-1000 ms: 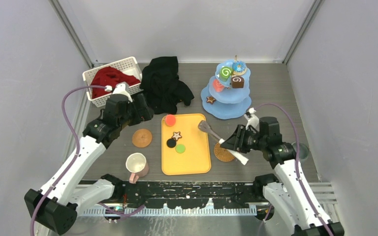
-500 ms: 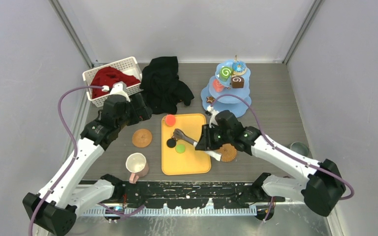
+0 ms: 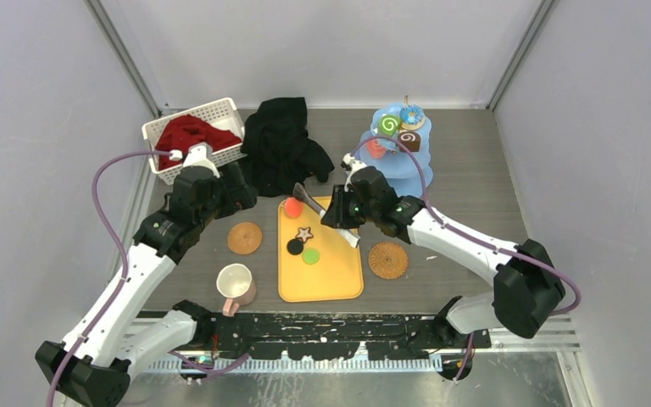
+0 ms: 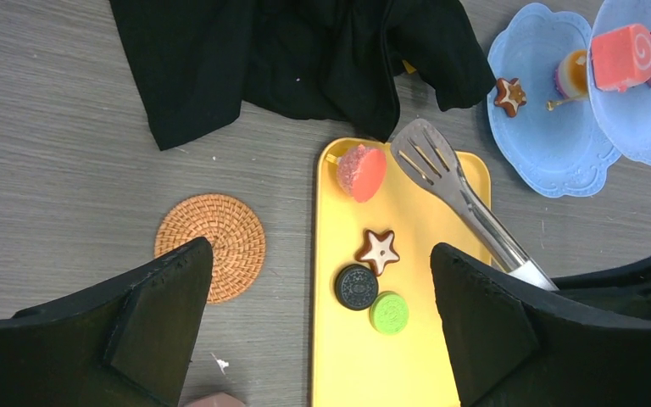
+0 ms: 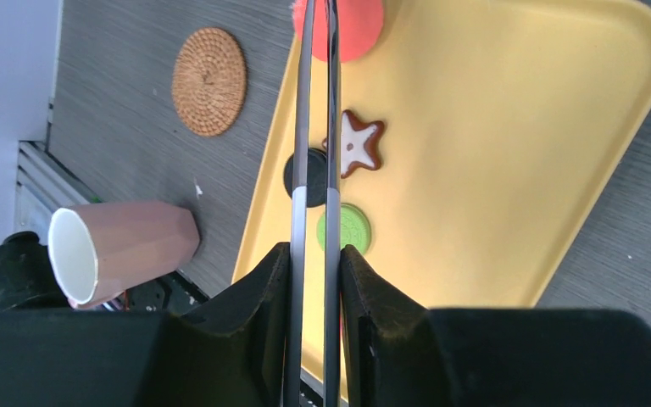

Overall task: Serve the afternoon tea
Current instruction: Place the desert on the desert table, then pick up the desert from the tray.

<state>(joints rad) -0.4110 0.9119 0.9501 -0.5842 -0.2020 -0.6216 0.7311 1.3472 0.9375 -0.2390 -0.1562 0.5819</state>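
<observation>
My right gripper (image 5: 315,259) pinched the metal tongs (image 4: 453,186), their tips just beside the red sugared sweet (image 4: 362,172) at the yellow tray's (image 4: 415,365) far end. My left gripper (image 4: 318,254) hovered overhead, spread wide.

Bright, even light falls from above; shadows on the worktop (image 3: 475,170) are soft; the metal tongs (image 4: 475,216) gleam faintly.

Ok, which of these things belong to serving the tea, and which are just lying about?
Job: stand, mug, tongs in right gripper; on tray: red sweet, star cookie, black cookie, green cookie.
Lying about: black cloth, basket with red cloth, coasters.
</observation>
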